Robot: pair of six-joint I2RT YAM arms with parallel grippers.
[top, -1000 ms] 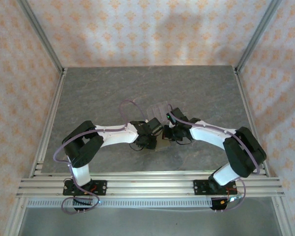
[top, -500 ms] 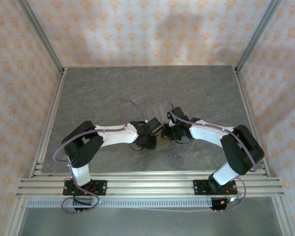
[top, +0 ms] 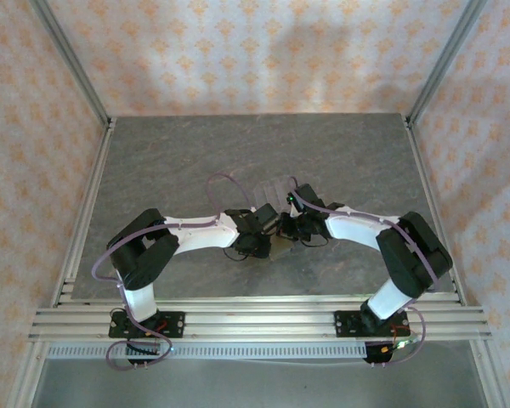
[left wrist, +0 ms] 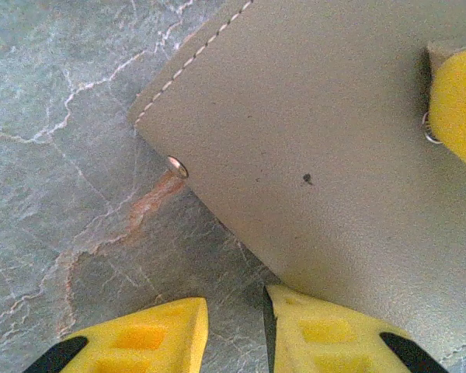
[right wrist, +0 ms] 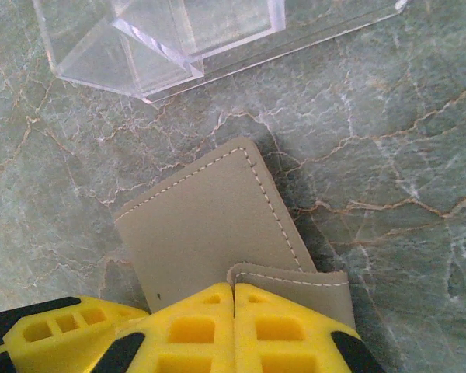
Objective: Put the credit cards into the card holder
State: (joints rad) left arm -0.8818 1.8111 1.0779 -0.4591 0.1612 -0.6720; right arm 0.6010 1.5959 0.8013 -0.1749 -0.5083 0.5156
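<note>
The table (right wrist: 388,155) is grey-green stone, veined in white and rusty orange. The card holder (right wrist: 210,225) is a flat tan-beige, edged with pale cream stitching and marked by one small dark speck. The far stand (right wrist: 171,39) is clear, colourless plastic. The left gripper (left wrist: 234,326) and right gripper (right wrist: 233,318) have bright yellow jaws with black patches. The walls (top: 238,51) are pale peach, dotted with orange floral motifs.

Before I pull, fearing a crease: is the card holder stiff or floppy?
Probably floppy: the card holder bends up at its flap where the right gripper pinches it. Likely light, being thin. May slide on the smooth table.
</note>
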